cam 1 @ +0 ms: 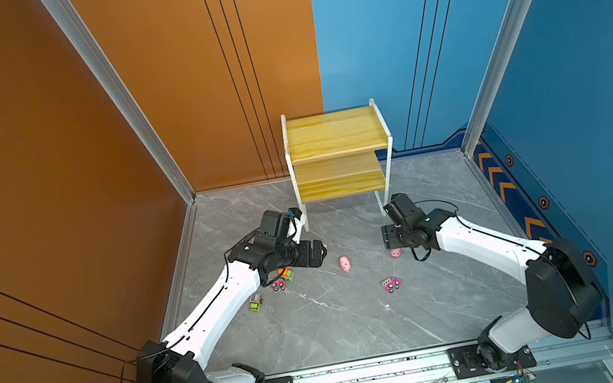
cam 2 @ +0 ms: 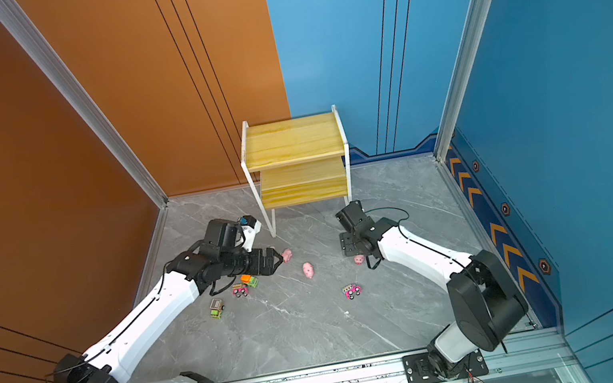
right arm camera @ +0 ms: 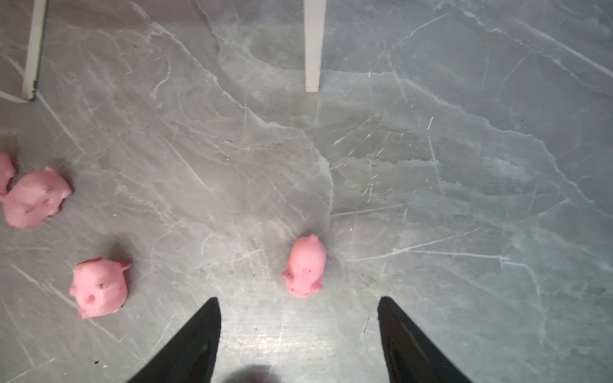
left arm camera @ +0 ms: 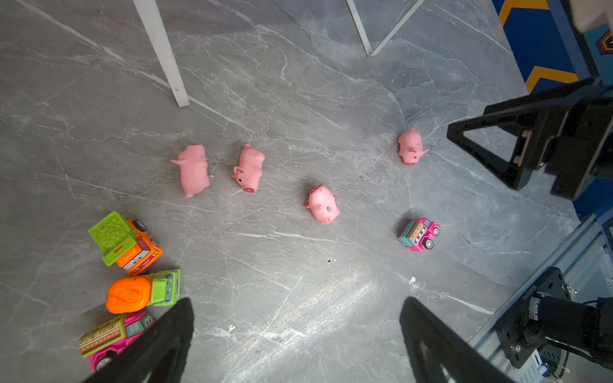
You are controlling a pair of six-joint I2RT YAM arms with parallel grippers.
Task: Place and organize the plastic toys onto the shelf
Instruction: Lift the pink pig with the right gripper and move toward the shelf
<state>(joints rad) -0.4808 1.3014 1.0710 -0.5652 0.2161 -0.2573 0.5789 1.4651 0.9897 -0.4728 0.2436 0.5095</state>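
Probably light and squashy, the pig (right arm camera: 305, 267) is best pinched across its flanks; both the right gripper (right arm camera: 297, 300) and the left gripper (left arm camera: 297, 300) are seen spread, empty.

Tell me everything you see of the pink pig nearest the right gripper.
The small pink pig figure, smooth and rubbery-looking with dark speckles, sits on the grey marbled tabletop, snout toward the open right gripper, just ahead of its fingertips. Only the table touches it; the next pig lies apart.

No legible txt or nos.
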